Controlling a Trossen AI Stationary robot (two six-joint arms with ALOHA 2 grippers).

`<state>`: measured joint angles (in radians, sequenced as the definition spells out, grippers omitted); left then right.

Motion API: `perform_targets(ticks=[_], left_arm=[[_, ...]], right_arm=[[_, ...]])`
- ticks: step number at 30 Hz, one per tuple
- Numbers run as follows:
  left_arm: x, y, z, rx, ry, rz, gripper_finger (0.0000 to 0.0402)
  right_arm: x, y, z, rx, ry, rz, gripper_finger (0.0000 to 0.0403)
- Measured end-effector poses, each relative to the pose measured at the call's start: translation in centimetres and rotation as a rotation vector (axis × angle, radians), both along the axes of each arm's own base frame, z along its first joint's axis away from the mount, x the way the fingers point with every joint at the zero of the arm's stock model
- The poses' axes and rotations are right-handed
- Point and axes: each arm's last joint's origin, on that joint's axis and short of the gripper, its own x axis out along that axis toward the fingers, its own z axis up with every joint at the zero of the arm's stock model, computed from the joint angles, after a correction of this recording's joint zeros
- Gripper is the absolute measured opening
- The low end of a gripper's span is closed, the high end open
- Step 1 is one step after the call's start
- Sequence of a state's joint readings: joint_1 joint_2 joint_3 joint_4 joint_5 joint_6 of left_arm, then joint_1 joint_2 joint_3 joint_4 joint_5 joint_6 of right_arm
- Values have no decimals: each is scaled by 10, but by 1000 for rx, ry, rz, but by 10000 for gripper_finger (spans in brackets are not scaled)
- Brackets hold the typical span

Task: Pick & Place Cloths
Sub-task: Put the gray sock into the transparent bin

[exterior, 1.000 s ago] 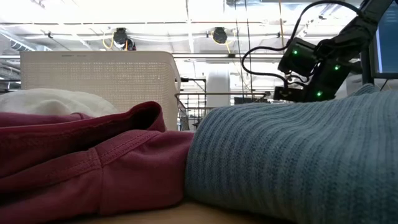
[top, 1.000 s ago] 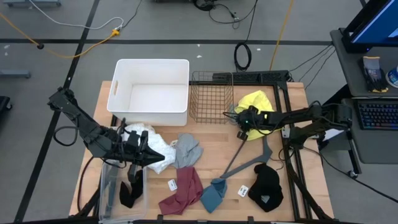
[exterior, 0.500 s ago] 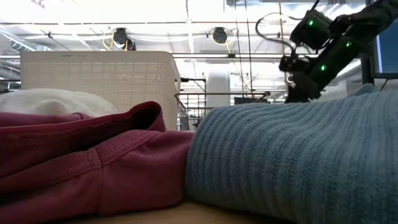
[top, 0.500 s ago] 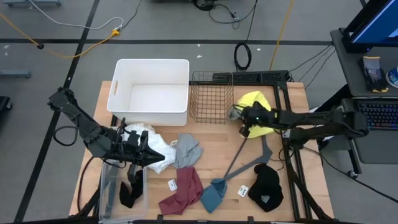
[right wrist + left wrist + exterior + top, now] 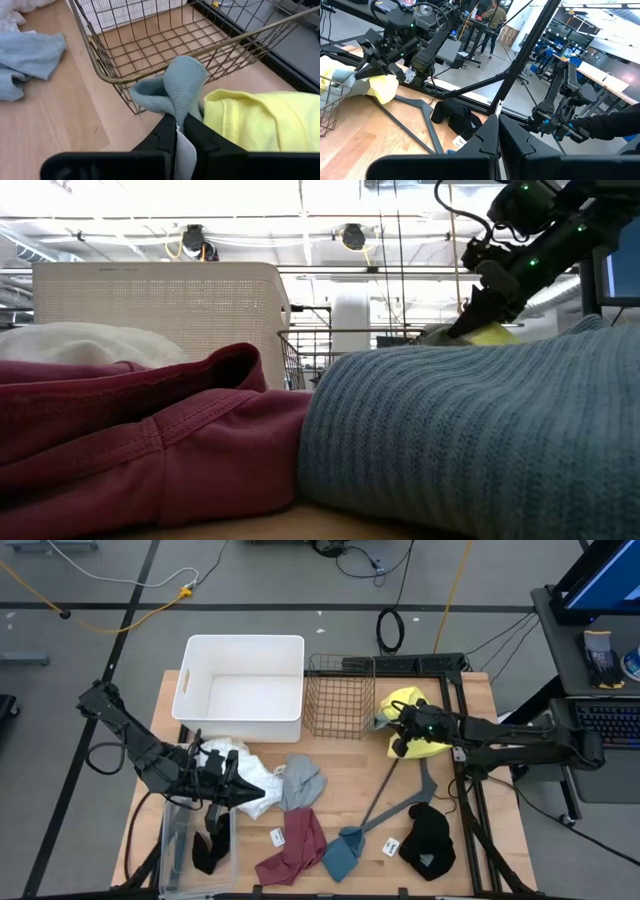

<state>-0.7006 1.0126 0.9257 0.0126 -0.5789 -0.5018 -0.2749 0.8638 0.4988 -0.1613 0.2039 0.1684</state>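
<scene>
My right gripper (image 5: 180, 120) is shut on a grey-green cloth (image 5: 175, 85) just outside the wire basket (image 5: 150, 50), with a yellow cloth (image 5: 260, 117) bunched beside it. In the high view this gripper (image 5: 388, 726) hangs at the basket's near right corner, above the table. My left gripper (image 5: 240, 792) stays shut and level over the white cloth (image 5: 255, 780) at the left and holds nothing. A grey-blue (image 5: 302, 780), a maroon (image 5: 295, 845), a teal (image 5: 343, 855) and a black cloth (image 5: 430, 840) lie flat on the table. My right gripper pinches a raised fold of the grey-green cloth (image 5: 181, 102) between its two fingers. The fingers slant down from the table's right side. The fold stands up above the fingertips, its far part resting against the basket's wire wall. The yellow cloth (image 5: 225, 112) lies against one finger.
A white bin (image 5: 243, 685) stands at the far left beside the wire basket (image 5: 340, 695). A thin grey hanger (image 5: 400, 795) lies between the yellow and teal cloths. A clear box (image 5: 180, 835) at the near left holds a black cloth (image 5: 208, 848).
My right gripper has risen, tipping its fingers downward. It has pulled the grey-green fold and part of the yellow cloth up off the table with it.
</scene>
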Motion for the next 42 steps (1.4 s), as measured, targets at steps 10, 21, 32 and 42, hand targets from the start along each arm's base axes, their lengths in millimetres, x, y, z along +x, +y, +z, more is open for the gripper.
perform_targets(ticks=[10,21,32,42], left_arm=[[0,0,0,3,0,0,18],[0,0,0,4,0,0,13],[0,0,0,4,0,0,5],[0,0,0,4,0,0,20]], right_arm=[[-4,2,-2,29,32,23,21],[-2,3,-1,51,10,62,36],[-2,3,-1,69,-1,47,28],[-2,3,0,70,-5,48,65]])
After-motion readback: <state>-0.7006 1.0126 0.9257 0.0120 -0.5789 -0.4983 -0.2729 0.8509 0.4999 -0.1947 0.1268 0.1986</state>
